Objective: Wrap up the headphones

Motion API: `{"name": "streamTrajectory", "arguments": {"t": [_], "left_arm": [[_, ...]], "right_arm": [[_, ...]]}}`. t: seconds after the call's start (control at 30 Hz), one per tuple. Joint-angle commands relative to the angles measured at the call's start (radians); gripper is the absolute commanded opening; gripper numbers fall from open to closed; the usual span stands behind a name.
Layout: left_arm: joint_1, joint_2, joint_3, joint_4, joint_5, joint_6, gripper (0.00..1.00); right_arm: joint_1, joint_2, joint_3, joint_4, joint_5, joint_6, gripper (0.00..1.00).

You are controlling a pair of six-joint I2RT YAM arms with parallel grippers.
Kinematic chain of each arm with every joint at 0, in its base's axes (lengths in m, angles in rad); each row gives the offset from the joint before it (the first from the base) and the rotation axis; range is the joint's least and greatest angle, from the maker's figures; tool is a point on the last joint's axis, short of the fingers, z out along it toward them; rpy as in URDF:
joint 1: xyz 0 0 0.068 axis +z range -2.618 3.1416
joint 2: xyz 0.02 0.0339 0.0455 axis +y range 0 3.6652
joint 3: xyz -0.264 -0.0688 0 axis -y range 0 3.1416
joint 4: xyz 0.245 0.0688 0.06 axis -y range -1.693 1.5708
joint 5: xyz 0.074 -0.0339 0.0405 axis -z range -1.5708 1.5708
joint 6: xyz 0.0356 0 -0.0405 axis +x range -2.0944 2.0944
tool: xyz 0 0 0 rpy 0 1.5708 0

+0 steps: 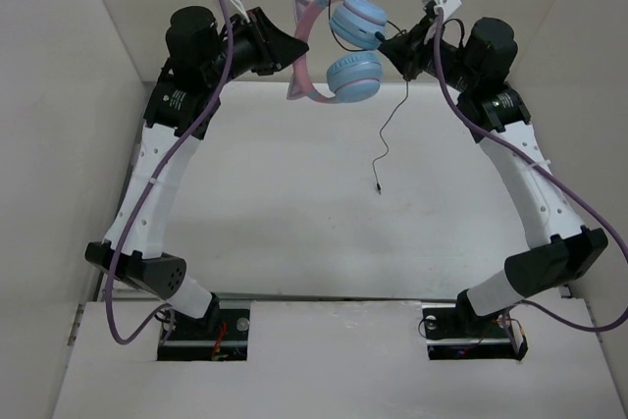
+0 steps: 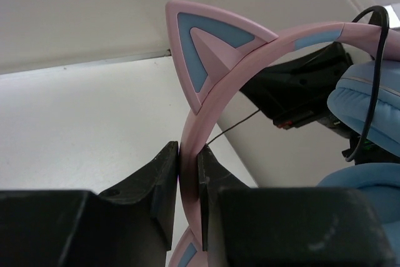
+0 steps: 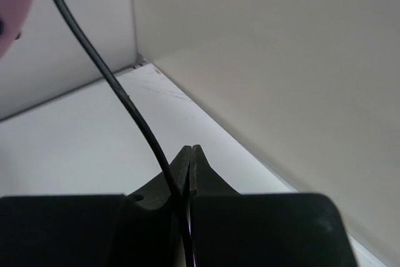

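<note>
The headphones [image 1: 348,46] hang in the air at the far middle: pink cat-ear headband [image 1: 305,51], two light blue ear cups. My left gripper [image 1: 292,49] is shut on the headband [image 2: 215,101], with a cat ear just above the jaws in the left wrist view. My right gripper [image 1: 389,43] is shut on the thin black cable [image 3: 128,101] close to the upper ear cup. The rest of the cable [image 1: 385,139] hangs down, its plug end near the table.
White walls enclose the white table [image 1: 294,213] on the left, back and right. Thick purple robot cables [image 1: 162,174] loop along both arms. The right arm [image 1: 520,174] stands near the right wall.
</note>
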Motion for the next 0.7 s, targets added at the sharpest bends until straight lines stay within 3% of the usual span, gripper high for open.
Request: {"name": "streamTrajectory", "arguments": {"t": [0.0, 0.37, 0.67], "left_arm": [[0.007, 0.002, 0.125, 0.128, 0.025, -0.057, 0.0], [0.031, 0.089, 0.278, 0.135, -0.011, -0.037, 0.0], [0.051, 0.127, 0.312, 0.155, -0.037, -0.051, 0.0]], "right_arm": [[0.004, 0.008, 0.026, 0.08, -0.113, 0.161, 0.05], [0.039, 0.054, -0.077, 0.339, -0.231, 0.506, 0.14], [0.121, 0.111, -0.112, 0.485, -0.258, 0.666, 0.16]]}}
